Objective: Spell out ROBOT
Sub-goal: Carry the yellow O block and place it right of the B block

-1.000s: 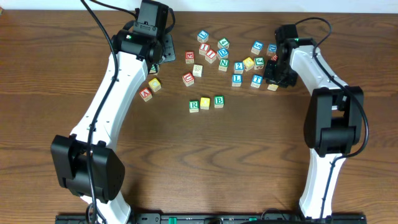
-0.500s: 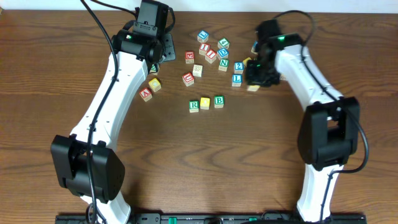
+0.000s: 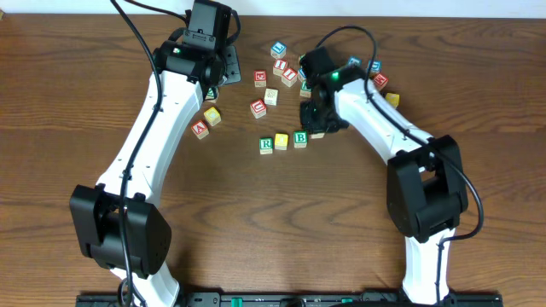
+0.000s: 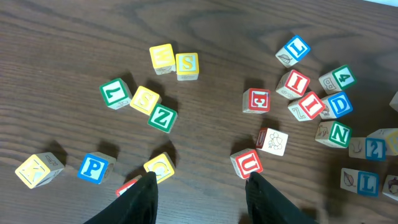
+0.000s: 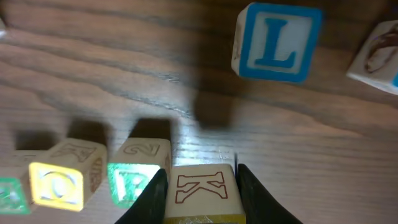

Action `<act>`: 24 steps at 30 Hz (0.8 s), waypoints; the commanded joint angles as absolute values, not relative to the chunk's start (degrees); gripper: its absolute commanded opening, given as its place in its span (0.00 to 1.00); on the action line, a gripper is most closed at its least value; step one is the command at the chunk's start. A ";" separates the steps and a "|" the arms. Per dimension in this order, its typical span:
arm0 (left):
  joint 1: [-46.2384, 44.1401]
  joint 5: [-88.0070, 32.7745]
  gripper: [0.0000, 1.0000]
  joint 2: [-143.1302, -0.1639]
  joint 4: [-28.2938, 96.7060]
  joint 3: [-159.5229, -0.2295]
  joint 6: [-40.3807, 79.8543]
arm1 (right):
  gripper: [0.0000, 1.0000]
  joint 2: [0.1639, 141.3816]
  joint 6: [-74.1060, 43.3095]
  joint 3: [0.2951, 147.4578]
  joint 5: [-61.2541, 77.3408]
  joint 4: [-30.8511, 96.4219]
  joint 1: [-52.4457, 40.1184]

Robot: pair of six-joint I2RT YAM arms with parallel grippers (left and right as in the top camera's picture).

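Three blocks stand in a row mid-table: green R [image 3: 266, 144], yellow O [image 3: 281, 141], green B [image 3: 300, 138]. My right gripper [image 3: 317, 126] is shut on a cream block [image 5: 202, 190] with a red-outlined K on its side and a yellow face below. It holds the block just right of the B [image 5: 134, 183]. The O [image 5: 56, 185] also shows in the right wrist view. My left gripper [image 4: 200, 186] is open and empty above the table at the back left [image 3: 209, 89]. Its fingertips lie between a yellow block [image 4: 160, 167] and a red U block [image 4: 247, 163].
Loose letter blocks lie scattered behind the row, among them a blue L [image 5: 277, 40], a red E [image 4: 256, 101] and a green N [image 4: 336, 134]. A red A block [image 3: 200, 129] and a yellow block [image 3: 212, 115] lie to the left.
My right arm has swung left from the block cluster at the back right, carrying the cream block to beside the B. The left arm has not moved.
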State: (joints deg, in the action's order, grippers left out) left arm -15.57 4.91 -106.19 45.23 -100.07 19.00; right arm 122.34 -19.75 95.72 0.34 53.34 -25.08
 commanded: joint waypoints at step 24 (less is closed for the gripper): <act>-15.27 5.89 0.45 -106.67 45.36 -99.61 17.78 | 0.47 121.93 -20.82 88.03 -0.93 44.31 -25.21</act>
